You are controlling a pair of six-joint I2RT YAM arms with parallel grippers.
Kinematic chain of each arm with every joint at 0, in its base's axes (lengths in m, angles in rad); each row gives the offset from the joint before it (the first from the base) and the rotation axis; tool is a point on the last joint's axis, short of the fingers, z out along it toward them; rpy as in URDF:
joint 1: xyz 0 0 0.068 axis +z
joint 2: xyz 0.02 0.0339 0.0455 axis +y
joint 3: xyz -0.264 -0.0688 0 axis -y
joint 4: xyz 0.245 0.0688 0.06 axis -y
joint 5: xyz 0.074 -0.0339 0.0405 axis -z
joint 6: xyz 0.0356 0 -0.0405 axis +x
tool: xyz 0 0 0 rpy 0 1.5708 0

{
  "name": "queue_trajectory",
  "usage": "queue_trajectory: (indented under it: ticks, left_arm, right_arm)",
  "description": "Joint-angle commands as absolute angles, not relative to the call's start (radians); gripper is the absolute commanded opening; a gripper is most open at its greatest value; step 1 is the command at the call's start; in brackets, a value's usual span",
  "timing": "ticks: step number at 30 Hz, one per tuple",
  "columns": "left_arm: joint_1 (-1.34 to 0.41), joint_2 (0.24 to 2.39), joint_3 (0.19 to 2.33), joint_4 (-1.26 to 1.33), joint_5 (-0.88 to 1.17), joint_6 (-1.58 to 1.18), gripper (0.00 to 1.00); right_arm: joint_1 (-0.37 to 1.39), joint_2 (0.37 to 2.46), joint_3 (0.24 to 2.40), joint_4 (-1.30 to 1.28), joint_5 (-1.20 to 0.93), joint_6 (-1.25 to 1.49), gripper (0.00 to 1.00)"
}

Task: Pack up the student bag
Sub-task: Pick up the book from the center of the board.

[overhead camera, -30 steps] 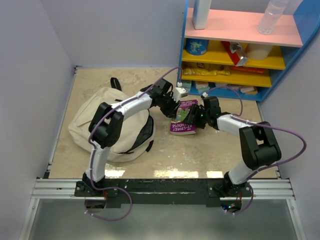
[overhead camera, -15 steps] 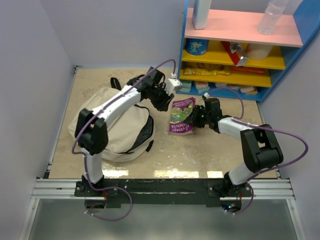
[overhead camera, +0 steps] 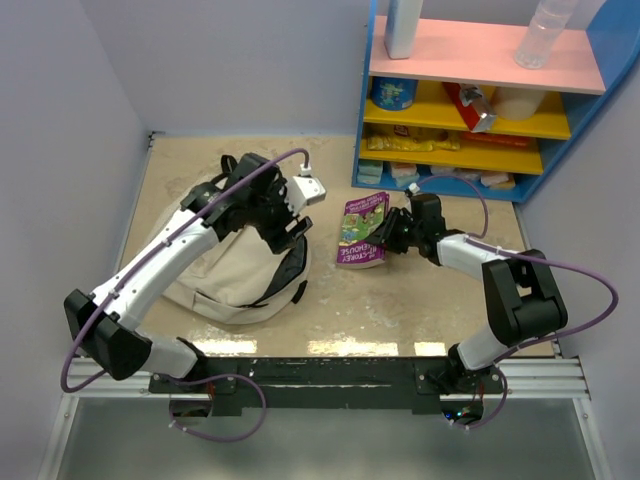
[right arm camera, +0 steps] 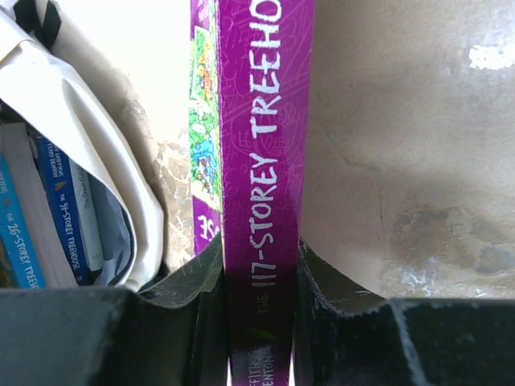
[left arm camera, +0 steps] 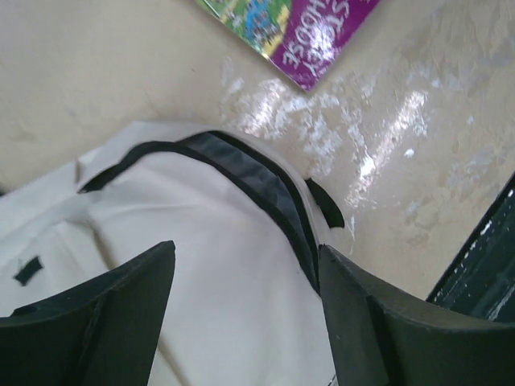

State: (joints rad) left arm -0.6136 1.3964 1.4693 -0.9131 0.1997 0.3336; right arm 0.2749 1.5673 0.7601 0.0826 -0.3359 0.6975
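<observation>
The student bag [overhead camera: 215,265] is a beige backpack lying at the left of the table, its black zipper opening turned right. My left gripper [overhead camera: 288,232] hovers over that opening, open and empty. In the left wrist view its fingers straddle beige bag fabric [left arm camera: 201,273] without touching it, the gripper [left arm camera: 245,249] above the zipper trim. A purple book [overhead camera: 362,230] stands tilted on edge to the right of the bag. My right gripper [overhead camera: 393,235] is shut on it, pinching the spine [right arm camera: 261,161] between both fingers [right arm camera: 259,257]. Blue book spines [right arm camera: 56,209] show inside the bag [right arm camera: 88,137].
A blue shelf unit [overhead camera: 480,100] with pink and yellow shelves, holding packets and a clear bottle [overhead camera: 545,35], stands at the back right. Grey walls close in the left and back sides. A black rail [overhead camera: 320,375] runs along the near edge.
My left gripper let go of the purple book, opened and swung left over the bag. My right gripper closed on the book, which now stands more on edge.
</observation>
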Motion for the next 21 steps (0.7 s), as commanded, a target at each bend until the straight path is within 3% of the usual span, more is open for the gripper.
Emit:
queue_trajectory:
  ticks: [1,12,15,16,18,19,21]
  left_arm:
    - [-0.629,1.387,1.381,-0.95,0.227,0.351,0.78]
    - [-0.629,1.345,1.232,-0.83,0.118,0.33,0.84]
    - [-0.629,1.344,1.21,-0.81,0.086,0.331,0.57]
    - [-0.629,1.344,1.203,-0.805,0.083,0.336,0.38]
    - [-0.629,1.344,1.201,-0.798,0.072,0.339,0.17]
    - [-0.629,1.342,1.207,-0.798,0.069,0.342,0.0]
    - [-0.629,1.332,1.216,-0.799,0.055,0.353,0.0]
  right_arm:
    - [0.273,1.52,0.815,0.117,-0.353,0.696,0.0]
    - [0.275,1.499,0.825,0.084,-0.356,0.681,0.0]
    - [0.273,1.496,0.83,0.086,-0.36,0.686,0.0]
    - [0.275,1.494,0.83,0.089,-0.367,0.686,0.0]
    - [0.273,1.488,0.828,0.101,-0.415,0.692,0.0]
    - [0.276,1.48,0.825,0.141,-0.454,0.695,0.0]
    - [0.282,1.473,0.837,0.166,-0.547,0.699,0.0]
